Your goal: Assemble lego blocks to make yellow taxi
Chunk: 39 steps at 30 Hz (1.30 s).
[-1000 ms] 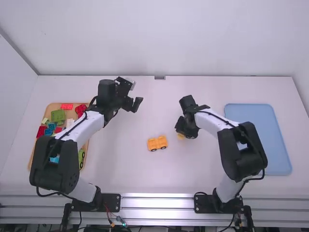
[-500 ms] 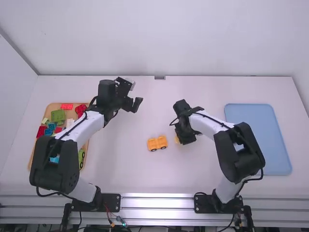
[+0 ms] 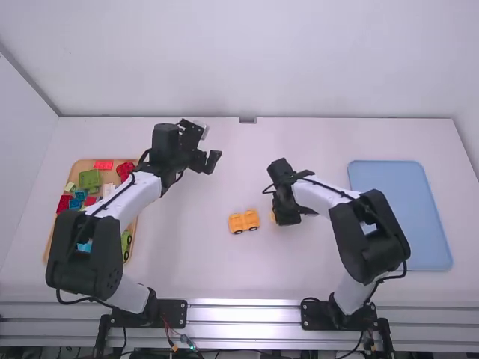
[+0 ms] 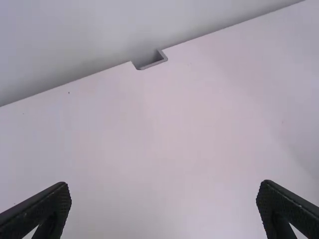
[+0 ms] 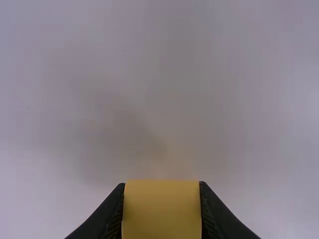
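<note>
Your R claw (image 5: 162, 183) is pinching 1 yellow block (image 5: 162, 214); the wheeled base (image 3: 244, 221) sits just L of it on the table (image 3: 202, 254), long axis approx. L-R. Your spread L claw (image 4: 164, 183) is farther; prob. open R claw next.

Orange wheeled piece (image 3: 244, 221) sits mid-table. Right gripper (image 3: 277, 218), a yellow block (image 3: 273, 217) at its tips, stands just beside it. Blue tray (image 3: 428, 232) lies at right.

Lettering, labels, brands, numbers, signs: none legible.
</note>
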Available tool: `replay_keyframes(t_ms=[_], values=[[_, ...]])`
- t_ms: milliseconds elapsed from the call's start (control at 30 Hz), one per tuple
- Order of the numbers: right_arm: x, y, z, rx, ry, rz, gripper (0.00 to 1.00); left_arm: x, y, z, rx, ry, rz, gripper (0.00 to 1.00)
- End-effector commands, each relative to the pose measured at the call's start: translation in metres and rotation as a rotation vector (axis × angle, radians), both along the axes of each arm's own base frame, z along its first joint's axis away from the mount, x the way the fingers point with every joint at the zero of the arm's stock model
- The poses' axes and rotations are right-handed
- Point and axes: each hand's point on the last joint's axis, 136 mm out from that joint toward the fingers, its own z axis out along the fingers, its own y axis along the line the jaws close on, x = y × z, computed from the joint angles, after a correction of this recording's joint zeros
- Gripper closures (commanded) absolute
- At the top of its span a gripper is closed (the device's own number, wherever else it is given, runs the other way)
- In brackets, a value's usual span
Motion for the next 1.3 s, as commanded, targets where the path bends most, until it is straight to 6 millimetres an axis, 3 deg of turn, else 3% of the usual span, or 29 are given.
replay_keyframes(t_ms=[0,200,233,267,300,333,367,467,500,567,600,800,1100,1133,1200,1267], values=[[-0.007,-0.005,-0.005,-0.013,0.021,-0.043,1.00,0.001,0.002,0.004,-0.008,-0.005,0.006,0.01],[-0.009,-0.006,-0.008,-0.014,0.024,-0.049,0.96,0.001,0.002,0.004,-0.008,-0.005,0.006,0.01],[-0.008,-0.005,-0.008,-0.011,0.018,-0.049,0.84,0.002,0.002,0.004,-0.008,-0.005,0.006,0.01],[-0.007,-0.005,-0.008,-0.010,0.015,-0.048,0.65,0.002,0.002,0.004,-0.008,-0.008,0.006,0.01],[-0.007,-0.005,-0.008,-0.010,0.015,-0.048,0.65,0.002,0.002,0.004,-0.008,-0.008,0.006,0.01],[-0.007,-0.005,-0.008,-0.009,0.015,-0.048,0.50,0.002,0.002,0.004,-0.008,-0.007,0.006,0.01],[-0.007,-0.005,-0.008,-0.010,0.015,-0.048,0.42,0.002,0.002,0.004,-0.008,-0.006,0.006,0.01],[-0.007,-0.005,-0.008,-0.010,0.014,-0.035,0.29,0.001,0.002,0.003,-0.008,-0.003,0.006,0.01],[-0.007,-0.005,-0.008,-0.010,0.014,-0.034,0.18,0.001,0.002,0.003,-0.007,-0.001,0.005,0.01],[-0.007,-0.005,-0.008,-0.010,0.014,-0.033,0.14,0.001,0.002,0.003,-0.007,-0.001,0.006,0.01],[-0.007,-0.005,-0.008,-0.010,0.013,-0.028,0.06,0.001,0.002,0.003,-0.007,0.000,0.006,0.01],[0.000,-0.007,-0.001,-0.017,0.001,0.055,0.01,0.001,0.002,0.003,-0.007,-0.001,0.006,0.01],[0.022,-0.014,0.057,-0.025,0.029,0.255,0.01,0.001,0.002,0.003,-0.007,0.000,0.006,0.01],[0.033,-0.015,0.073,-0.024,0.003,0.349,0.01,0.001,0.001,0.003,-0.007,0.000,0.005,0.01],[0.043,-0.015,0.086,-0.027,-0.030,0.459,0.01,0.001,0.002,0.003,-0.007,0.001,0.006,0.01],[0.060,-0.018,0.103,-0.059,-0.098,0.714,0.01,0.000,0.002,0.001,-0.006,0.008,0.005,0.01]])
